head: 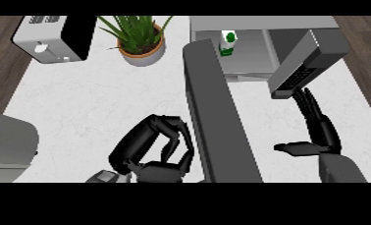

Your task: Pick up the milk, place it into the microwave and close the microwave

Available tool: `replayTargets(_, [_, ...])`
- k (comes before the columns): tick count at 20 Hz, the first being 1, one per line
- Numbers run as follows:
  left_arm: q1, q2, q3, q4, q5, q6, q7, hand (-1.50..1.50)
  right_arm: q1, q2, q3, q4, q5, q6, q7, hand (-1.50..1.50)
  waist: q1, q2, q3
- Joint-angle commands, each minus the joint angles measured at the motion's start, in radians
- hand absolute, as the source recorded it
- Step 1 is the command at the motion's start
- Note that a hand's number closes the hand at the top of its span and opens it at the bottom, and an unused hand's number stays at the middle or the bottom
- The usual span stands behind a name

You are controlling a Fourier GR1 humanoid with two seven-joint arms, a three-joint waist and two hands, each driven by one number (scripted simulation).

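The milk (229, 43) stands upright inside the microwave (250, 52), whose door (217, 116) juts open toward the robot. The left robot hand (156, 145), fingers curled around nothing, sits just left of the door, nearest it. The right robot hand (315, 121) reaches forward, fingers straight, empty.

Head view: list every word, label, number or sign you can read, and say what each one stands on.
No text can be read here.
White milk carton inside the grey microwave: a green mark, no letters legible.
Dark control panel on the microwave's side: rows of pale keys, too small to read.
White toaster: a knob and slots, no legible marking.
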Motion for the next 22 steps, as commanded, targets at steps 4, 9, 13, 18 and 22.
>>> replayTargets(4, [-0.156, 0.000, -0.174, 0.339, -0.062, 0.167, -0.088, 1.50, 0.173, -0.058, 0.021, -0.185, -0.046, 0.130, -0.078, -1.50, -0.016, 0.006, 0.000])
replayTargets(9, [-0.220, 0.000, -0.216, 0.575, -0.041, 0.273, -0.272, 1.50, 0.198, -0.122, 0.045, -0.357, -0.088, 0.182, 0.013, -1.50, -0.018, 0.007, -0.002])
replayTargets(13, [-0.285, 0.000, -0.302, 0.665, 0.043, 0.459, -0.355, 1.50, 0.242, -0.092, 0.078, -0.480, -0.152, 0.217, 0.051, -1.50, -0.047, 0.010, -0.004])
replayTargets(18, [-0.360, 0.000, -0.395, 0.743, 0.205, 0.572, -0.415, 1.50, 0.269, -0.130, 0.095, -0.587, -0.226, 0.264, 0.108, -1.50, -0.069, 0.016, -0.004])
replayTargets(22, [-0.388, 0.000, -0.459, 0.795, 0.309, 0.613, -0.426, 1.50, 0.295, -0.140, 0.118, -0.700, -0.279, 0.274, 0.178, -1.50, -0.096, 0.019, -0.005])
